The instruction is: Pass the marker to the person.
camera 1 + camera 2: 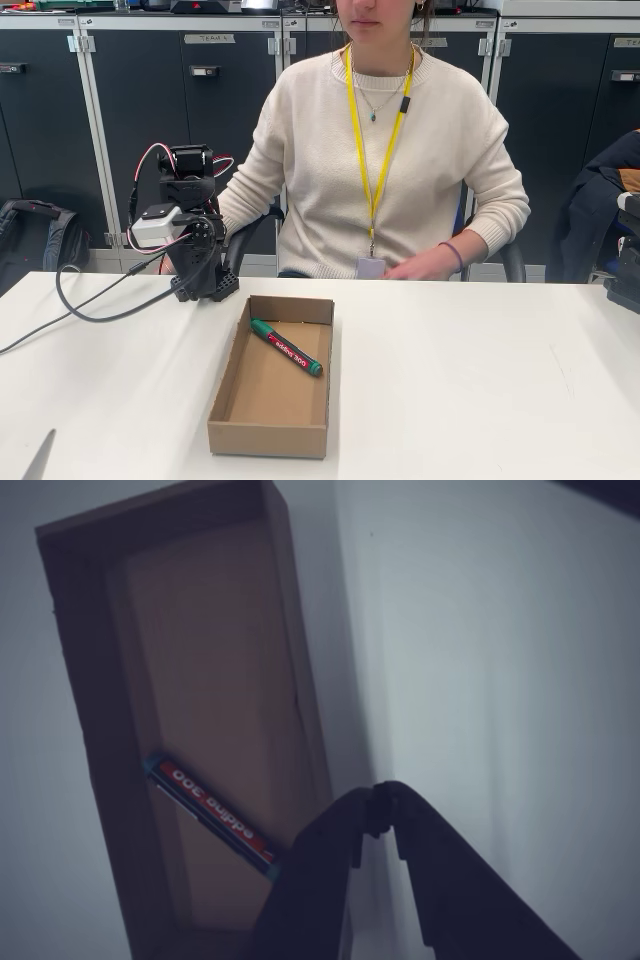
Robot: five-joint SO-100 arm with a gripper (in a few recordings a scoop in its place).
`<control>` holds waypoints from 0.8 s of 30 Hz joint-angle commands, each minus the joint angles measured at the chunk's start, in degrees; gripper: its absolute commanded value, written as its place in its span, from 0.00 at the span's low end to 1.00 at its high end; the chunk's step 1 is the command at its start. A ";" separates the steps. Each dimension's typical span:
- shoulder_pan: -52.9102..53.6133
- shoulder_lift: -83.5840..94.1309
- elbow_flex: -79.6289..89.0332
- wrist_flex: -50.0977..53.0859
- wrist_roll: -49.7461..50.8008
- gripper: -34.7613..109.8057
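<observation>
The marker (pixel 286 347), red with green ends, lies at a slant on the floor of an open cardboard box (pixel 268 440) in the middle of the table. In the wrist view the marker (pixel 210 815) rests against the box's wall (pixel 90 730), left of and just beyond my gripper (pixel 381 798), whose dark fingertips meet with nothing between them. My black arm (pixel 190 230) sits folded at the table's back left, just behind the box. The person (pixel 380 150) sits behind the table in a cream sweater, one hand (pixel 420 265) at the far edge.
A black cable (pixel 100 305) loops from the arm across the left of the white table. A grey pointed object (pixel 40 455) pokes in at the bottom left. Dark gear (pixel 625 275) stands at the right edge. Cabinets line the back.
</observation>
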 commanded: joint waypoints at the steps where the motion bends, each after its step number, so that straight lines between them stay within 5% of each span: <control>1: -5.98 -2.46 -4.83 -1.41 -2.64 0.21; 12: -22.15 -8.88 -7.12 2.20 -6.42 0.22; 24: -23.03 -12.22 7.38 -8.88 -13.62 0.32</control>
